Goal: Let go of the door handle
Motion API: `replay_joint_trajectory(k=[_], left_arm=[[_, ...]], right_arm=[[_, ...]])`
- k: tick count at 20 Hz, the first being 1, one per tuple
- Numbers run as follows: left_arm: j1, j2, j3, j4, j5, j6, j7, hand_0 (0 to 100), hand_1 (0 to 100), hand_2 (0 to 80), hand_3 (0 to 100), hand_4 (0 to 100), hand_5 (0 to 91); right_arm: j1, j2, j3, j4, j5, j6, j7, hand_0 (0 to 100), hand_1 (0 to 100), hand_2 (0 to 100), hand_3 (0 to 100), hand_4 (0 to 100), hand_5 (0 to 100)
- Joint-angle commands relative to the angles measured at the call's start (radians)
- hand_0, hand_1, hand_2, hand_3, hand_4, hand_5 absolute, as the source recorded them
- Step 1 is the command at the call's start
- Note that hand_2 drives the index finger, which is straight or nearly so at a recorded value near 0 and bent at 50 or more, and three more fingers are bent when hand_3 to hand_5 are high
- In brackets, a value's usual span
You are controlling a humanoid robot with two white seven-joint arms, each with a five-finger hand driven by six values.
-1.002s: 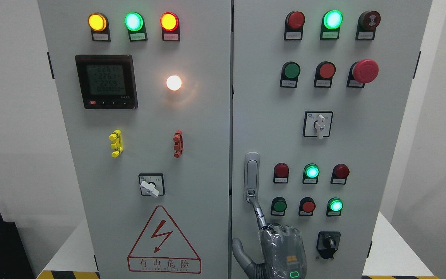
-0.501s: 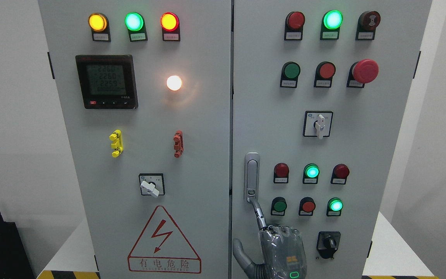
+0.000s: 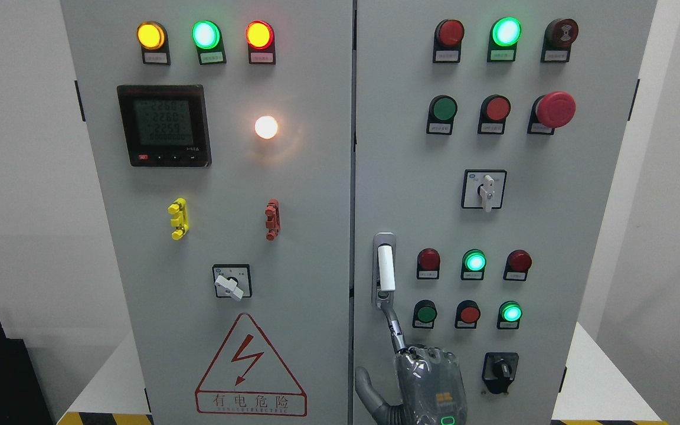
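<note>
The silver swing door handle (image 3: pixel 384 268) sits at the right-hand grey cabinet door's (image 3: pixel 552 236) left edge, its white lever popped out – the right hand (image 3: pixel 428 378) below has one finger (image 3: pixel 392 319) extended onto the handle's lower button, others curled, gripping nothing. Release looks triggered – next, pull that finger clear

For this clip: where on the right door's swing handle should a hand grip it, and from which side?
Grip the white lever of the door handle along its upright length, coming from the front and below, where the right hand already points one finger at its lower end. The lever looks raised from its recess, so fingers may hook behind it.
</note>
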Motion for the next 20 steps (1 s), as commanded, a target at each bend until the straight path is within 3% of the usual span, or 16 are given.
replay_joint_trajectory(k=[1, 20], left_arm=[[-0.031, 0.000, -0.011, -0.008, 0.000, 0.001, 0.000, 12, 39, 0.0, 0, 0, 0.0], [-0.031, 0.000, -0.011, -0.009, 0.000, 0.001, 0.000, 12, 39, 0.0, 0, 0, 0.0]], right_arm=[[0.000, -0.001, 0.002, 0.003, 0.000, 0.002, 0.006, 40, 36, 2, 100, 100, 100], [-0.007, -0.004, 0.003, -0.013, -0.004, -0.009, -0.046, 40, 36, 2, 100, 100, 100]])
